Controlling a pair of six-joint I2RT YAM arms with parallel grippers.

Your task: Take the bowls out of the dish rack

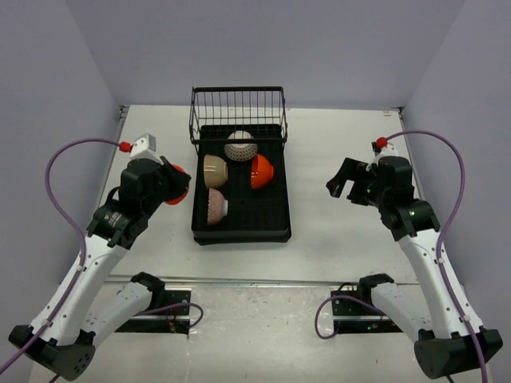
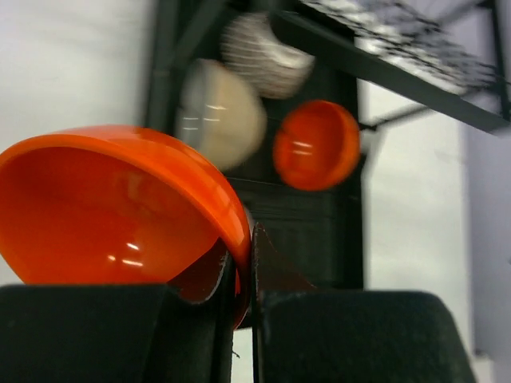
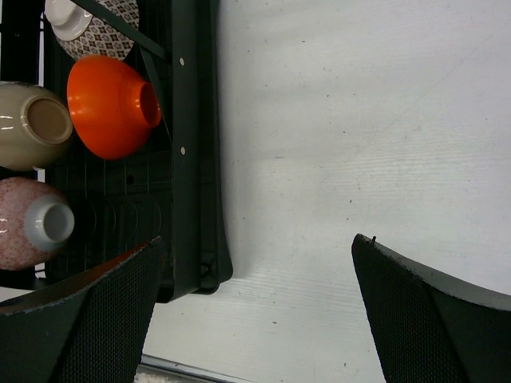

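Note:
The black dish rack (image 1: 271,225) lies mid-table with its wire basket (image 1: 238,108) at the far end. In it stand a patterned white bowl (image 1: 239,147), a beige bowl (image 1: 215,170), an orange bowl (image 1: 262,171) and a pink speckled bowl (image 1: 216,205). My left gripper (image 1: 177,185) is shut on the rim of a second orange bowl (image 2: 112,207), held above the table just left of the rack. My right gripper (image 1: 345,182) is open and empty over bare table right of the rack; its fingers (image 3: 88,319) frame the rack's near right corner (image 3: 209,271).
Grey walls close the table on the left, right and far sides. A metal strip (image 1: 255,281) runs along the near edge by the arm bases. Purple cables loop from both arms.

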